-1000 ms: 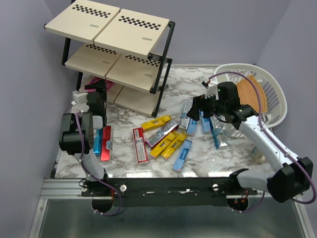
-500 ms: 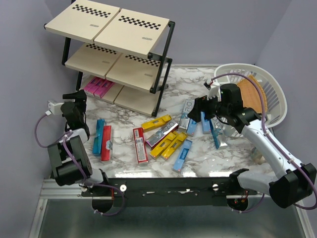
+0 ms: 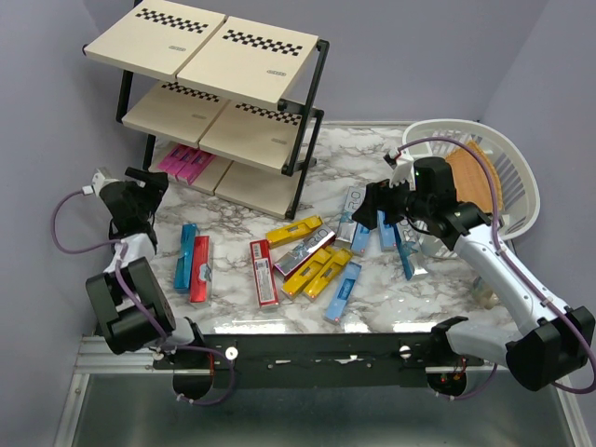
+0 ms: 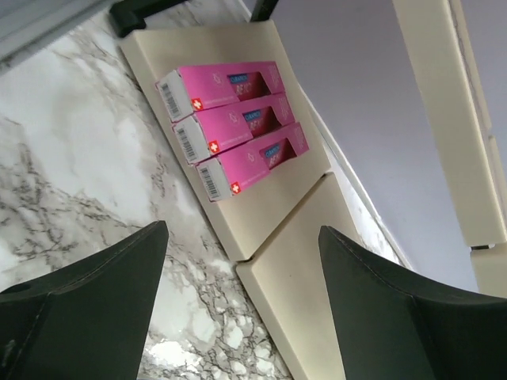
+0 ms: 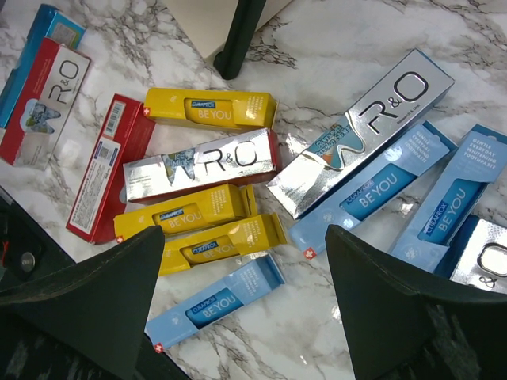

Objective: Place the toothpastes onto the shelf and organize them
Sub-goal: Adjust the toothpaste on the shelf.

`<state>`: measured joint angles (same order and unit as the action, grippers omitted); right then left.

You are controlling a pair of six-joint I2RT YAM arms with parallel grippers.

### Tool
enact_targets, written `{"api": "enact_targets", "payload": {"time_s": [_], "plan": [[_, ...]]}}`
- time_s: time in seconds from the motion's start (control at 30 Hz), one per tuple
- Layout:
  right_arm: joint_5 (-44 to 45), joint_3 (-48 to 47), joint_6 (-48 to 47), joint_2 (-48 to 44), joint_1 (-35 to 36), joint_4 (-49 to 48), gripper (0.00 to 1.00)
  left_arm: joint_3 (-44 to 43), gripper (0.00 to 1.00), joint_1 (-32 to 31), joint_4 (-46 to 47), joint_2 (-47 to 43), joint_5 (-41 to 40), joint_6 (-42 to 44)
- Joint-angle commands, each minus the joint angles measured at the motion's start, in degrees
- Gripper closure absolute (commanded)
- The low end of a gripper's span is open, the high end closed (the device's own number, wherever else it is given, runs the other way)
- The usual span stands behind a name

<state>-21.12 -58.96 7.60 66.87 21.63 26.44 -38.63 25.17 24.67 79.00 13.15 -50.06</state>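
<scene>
The shelf stands at the back left. Three pink toothpastes lie side by side on its bottom board, and they also show in the left wrist view. My left gripper is open and empty, held left of the shelf and pointing at that board; its wrist view shows nothing between the fingers. My right gripper is open and empty above the pile of loose toothpastes: yellow, silver, light blue and red boxes. Its wrist view shows the gap over the yellow boxes.
A blue box and a red box lie at the left of the marble table. A white basket holding a wooden board stands at the right. Purple walls close in on the left and right.
My left arm has drawn back from the pink toothpastes out to the left, the gripper still facing the shelf's bottom board. My right gripper has barely moved.
</scene>
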Motion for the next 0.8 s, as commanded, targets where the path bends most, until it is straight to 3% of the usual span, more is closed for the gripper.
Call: {"api": "enact_targets", "payload": {"time_s": [0.0, 0.17, 0.33, 0.77], "plan": [[-0.93, 0.51, 1.54, 0.45, -0.18, -1.04, 0.09, -4.60, 0.14, 0.67, -1.64, 6.59, 7.41, -0.29], [-0.32, 1.04, 1.72, 0.10, -0.27, -0.86, 0.09, -11.54, 0.14, 0.76, 1.69, 16.26, 12.51, -6.35], [0.38, 0.78, 1.46, 0.36, -0.27, -0.07, 0.09, -16.73, 0.14, 0.67, 2.40, 23.02, 11.91, -8.99], [1.17, -1.42, 0.93, 2.30, -0.18, 0.90, 0.09, -22.10, 0.14, 0.50, 3.46, 30.77, 11.20, -12.51]]}}
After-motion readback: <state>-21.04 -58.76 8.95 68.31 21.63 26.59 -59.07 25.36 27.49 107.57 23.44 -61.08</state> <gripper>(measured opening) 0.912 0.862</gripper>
